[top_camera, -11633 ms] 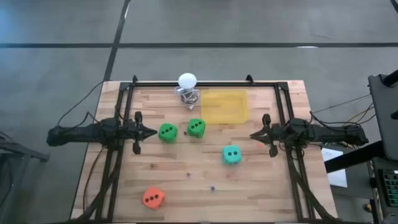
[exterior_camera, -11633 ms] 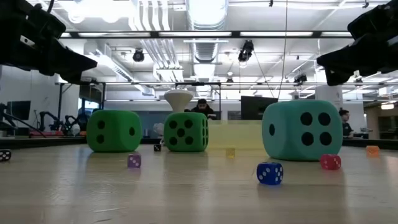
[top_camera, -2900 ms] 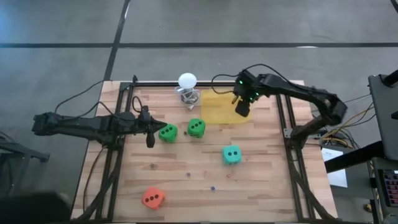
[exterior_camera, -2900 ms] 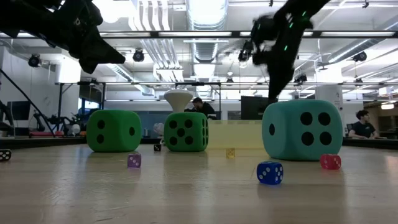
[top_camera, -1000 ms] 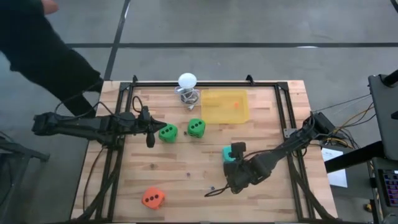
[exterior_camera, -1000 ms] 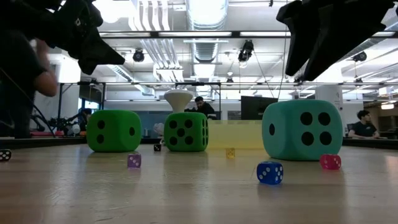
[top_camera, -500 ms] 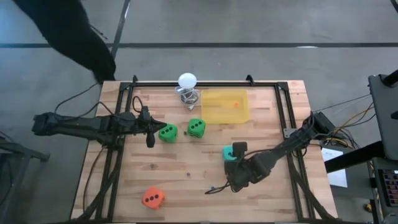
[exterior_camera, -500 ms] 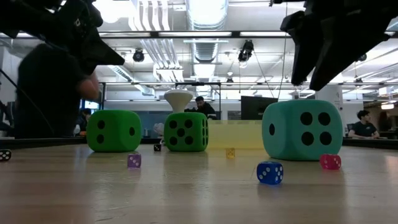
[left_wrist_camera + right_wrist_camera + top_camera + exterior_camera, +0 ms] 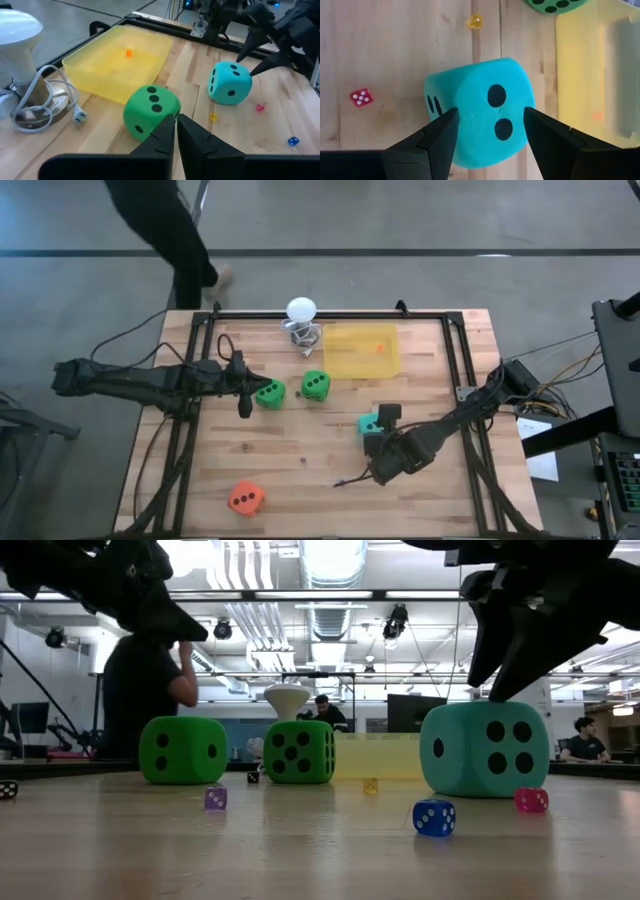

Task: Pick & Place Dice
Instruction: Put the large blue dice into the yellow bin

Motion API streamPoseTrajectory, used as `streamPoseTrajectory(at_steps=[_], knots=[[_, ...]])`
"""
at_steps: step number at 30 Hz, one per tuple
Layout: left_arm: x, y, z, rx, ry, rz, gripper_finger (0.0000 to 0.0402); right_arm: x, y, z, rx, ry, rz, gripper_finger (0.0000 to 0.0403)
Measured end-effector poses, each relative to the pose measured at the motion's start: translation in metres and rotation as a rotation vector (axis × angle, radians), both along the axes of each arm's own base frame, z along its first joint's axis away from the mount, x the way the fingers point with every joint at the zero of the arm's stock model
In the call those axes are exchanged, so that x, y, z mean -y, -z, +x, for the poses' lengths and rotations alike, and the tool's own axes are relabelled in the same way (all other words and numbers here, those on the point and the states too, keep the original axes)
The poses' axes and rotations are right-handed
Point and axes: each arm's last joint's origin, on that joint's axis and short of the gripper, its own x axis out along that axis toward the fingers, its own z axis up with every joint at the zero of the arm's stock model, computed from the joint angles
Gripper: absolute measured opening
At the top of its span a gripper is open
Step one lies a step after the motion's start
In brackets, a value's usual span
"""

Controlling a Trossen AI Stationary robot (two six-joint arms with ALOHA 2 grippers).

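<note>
The teal die [image 9: 480, 120] rests on the wooden table [image 9: 300, 470], right of centre. My right gripper [image 9: 490, 117] hangs open straight above it, pointing down, its fingertips level with the die's top [image 9: 497, 698]. Two green dice [image 9: 269, 392] [image 9: 316, 385] sit near the table's middle. The orange-red die [image 9: 246, 498] lies at the near left. My left gripper [image 9: 176, 122] is shut and waits in the air beside the left green die, touching nothing. My right gripper comes at the teal die from above, one fingertip [image 9: 447, 122] over each side of its top face [image 9: 485, 107]. Whether the tips touch the die I cannot tell. The die sits flat on the table.
A yellow tray [image 9: 362, 350] with a tiny orange die [image 9: 128, 52] stands at the far middle. Left of it is a white bulb-shaped lamp on a round metal base. Tiny dice dot the table: blue [image 9: 434, 817], purple [image 9: 215, 799], red [image 9: 361, 97]. A person [image 9: 160, 225] walks beyond the far edge.
My right gripper has come down toward the teal die's top, and has opened. Beyond the table's far left corner a person has walked toward the right.
</note>
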Motion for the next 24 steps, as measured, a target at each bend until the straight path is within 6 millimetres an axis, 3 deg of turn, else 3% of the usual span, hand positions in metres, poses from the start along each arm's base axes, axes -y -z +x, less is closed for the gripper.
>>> streamPoseTrajectory(at_steps=[12,24], knots=[[0.001,-0.010,0.017,-0.093,0.030,0.030,0.0058,-0.004,-0.004,0.001,-0.023,0.016,0.107,0.0219],[0.000,-0.010,0.017,-0.097,0.030,0.032,0.0059,-0.005,-0.015,0.005,-0.014,-0.007,0.123,0.0219]])
